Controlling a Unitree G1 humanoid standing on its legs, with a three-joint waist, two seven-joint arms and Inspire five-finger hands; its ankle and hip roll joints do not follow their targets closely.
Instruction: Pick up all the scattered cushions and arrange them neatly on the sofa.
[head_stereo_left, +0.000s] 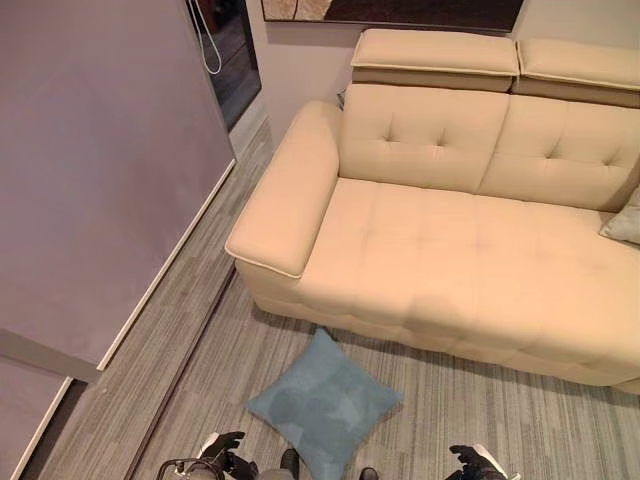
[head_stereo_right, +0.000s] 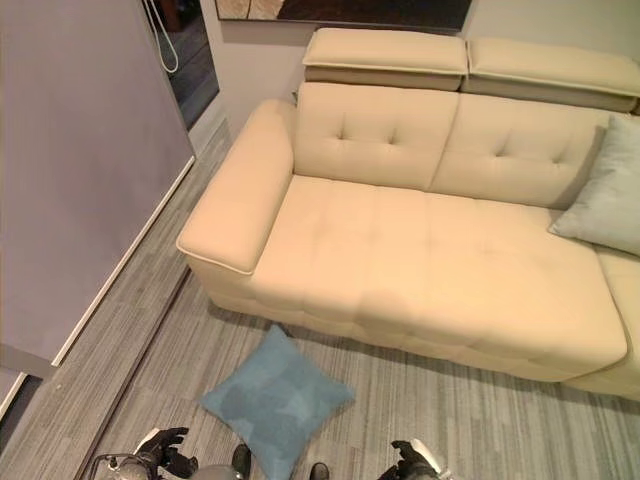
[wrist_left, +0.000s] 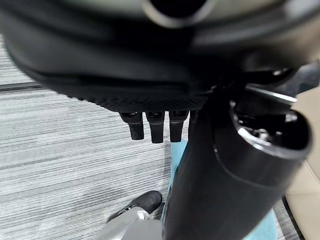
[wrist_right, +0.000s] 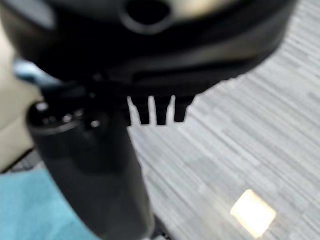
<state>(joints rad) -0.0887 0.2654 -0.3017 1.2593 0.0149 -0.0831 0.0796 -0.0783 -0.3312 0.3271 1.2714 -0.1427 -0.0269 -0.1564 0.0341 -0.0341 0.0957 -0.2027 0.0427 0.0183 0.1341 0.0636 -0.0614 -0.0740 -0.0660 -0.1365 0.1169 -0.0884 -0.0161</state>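
Our left hand (head_stereo_left: 222, 447) and right hand (head_stereo_left: 470, 459) hang relaxed and empty above the blue cushion (head_stereo_left: 322, 401), which lies on the floor (head_stereo_left: 480, 410) before the sofa (head_stereo_left: 450, 250); next we reach down for it.

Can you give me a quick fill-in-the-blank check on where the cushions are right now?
1. The blue cushion lies on the ____ in front of the sofa.
2. The pale grey cushion rests on the sofa's ____, against the backrest.
3. Both the left hand and the right hand hold ____.

Missing words: floor; seat; nothing
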